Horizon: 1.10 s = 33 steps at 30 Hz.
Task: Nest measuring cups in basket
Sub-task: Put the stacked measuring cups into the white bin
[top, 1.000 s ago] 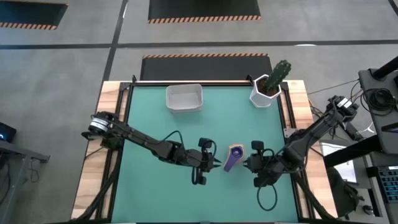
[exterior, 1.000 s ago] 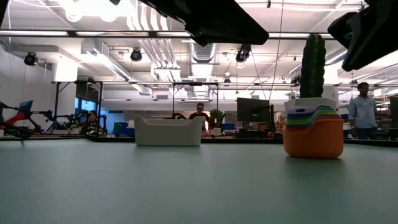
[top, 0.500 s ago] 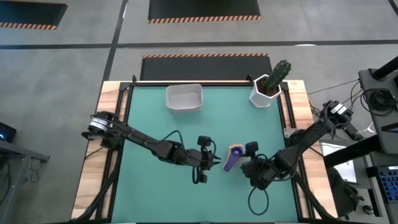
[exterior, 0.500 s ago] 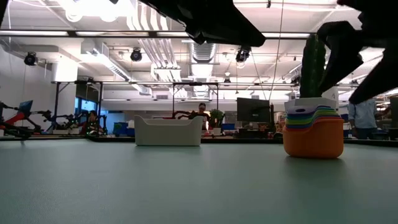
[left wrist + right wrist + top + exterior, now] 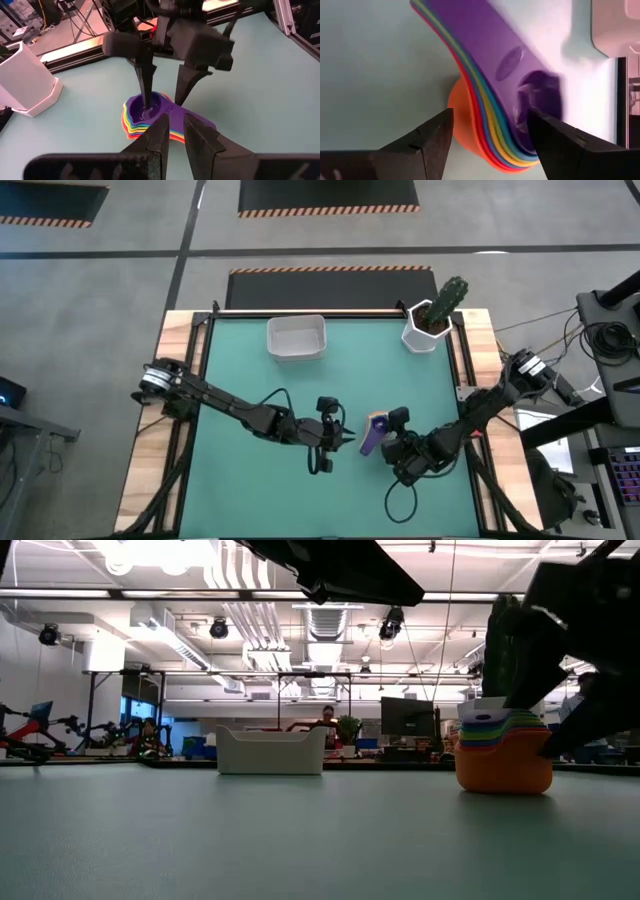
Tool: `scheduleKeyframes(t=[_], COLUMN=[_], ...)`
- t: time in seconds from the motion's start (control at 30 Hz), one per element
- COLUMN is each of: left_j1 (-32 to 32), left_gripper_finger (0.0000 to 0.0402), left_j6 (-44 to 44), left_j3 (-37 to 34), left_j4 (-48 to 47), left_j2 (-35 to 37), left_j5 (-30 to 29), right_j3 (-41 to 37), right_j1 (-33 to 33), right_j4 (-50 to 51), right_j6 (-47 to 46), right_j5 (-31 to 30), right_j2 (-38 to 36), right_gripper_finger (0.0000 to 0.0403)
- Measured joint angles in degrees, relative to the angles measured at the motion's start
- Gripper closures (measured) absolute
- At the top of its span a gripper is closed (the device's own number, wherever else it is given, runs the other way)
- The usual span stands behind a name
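Observation:
The measuring cups (image 5: 372, 435) stand nested in one stack on the green table, orange at the bottom (image 5: 504, 765) and purple on top (image 5: 150, 109). My right gripper (image 5: 164, 100) is open over the stack from its right. One finger points down into the purple cup and the other stands outside the stack's wall. My left gripper (image 5: 345, 442) hovers just left of the stack, above the table. It is shut, with nothing between its fingers (image 5: 200, 142). The white basket (image 5: 296, 337) sits at the far edge, apart from both arms. My right gripper comes at the stack from above and from the table's right. One finger (image 5: 145, 85) reaches down into the purple cup's bowl (image 5: 156, 102), while the other (image 5: 184, 85) is outside the rim. Whether either finger touches the cups, I cannot tell.
A white faceted pot with a green cactus (image 5: 432, 320) stands at the far right corner. A raised frame rims the table (image 5: 200, 380). Bare green surface lies between the stack and the basket.
My right gripper has moved toward the table's left and down, from beside the stack to astride its rim. The cups have stayed in place.

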State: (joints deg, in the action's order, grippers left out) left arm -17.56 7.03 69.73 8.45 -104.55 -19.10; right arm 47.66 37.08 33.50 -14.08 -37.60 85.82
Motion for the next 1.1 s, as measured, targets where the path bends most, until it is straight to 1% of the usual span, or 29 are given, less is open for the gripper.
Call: scheduleKeyframes(t=[0.17,0.27,0.57,0.7,0.8,0.97,1.1], left_j1=[0.0,0.0,0.0,0.0,0.0,0.0,0.0], left_gripper_finger=[0.0363,0.0363,0.0363,0.0363,0.0363,0.0363,0.0363], left_j6=[0.0,0.2,0.9,0.9,0.9,0.9,0.9], left_j3=[0.0,0.0,0.0,0.0,0.0,0.0,0.0], left_j4=[0.0,0.0,-0.1,-0.1,-0.1,-0.5,-0.5], left_j2=[0.0,0.0,0.0,0.0,0.0,0.0,0.0], left_j5=[0.0,0.0,0.0,0.0,0.0,0.0,0.0], right_j3=[0.1,0.2,0.1,0.1,0.0,0.4,0.5], right_j1=[-0.4,-0.3,-0.4,-0.3,-0.4,-0.5,-0.6], right_j4=[-0.7,-1.2,-1.3,-1.2,-1.0,-0.9,-0.9], right_j6=[1.4,1.7,1.7,2.4,2.7,2.5,1.7], right_j5=[-1.0,-1.7,-0.7,-0.2,0.6,2.0,1.8], right_j2=[3.1,4.1,3.0,2.2,1.2,-0.5,-1.1], right_gripper_finger=[0.0180,0.0199,0.0291,0.0323,0.0333,0.0333,0.0338])
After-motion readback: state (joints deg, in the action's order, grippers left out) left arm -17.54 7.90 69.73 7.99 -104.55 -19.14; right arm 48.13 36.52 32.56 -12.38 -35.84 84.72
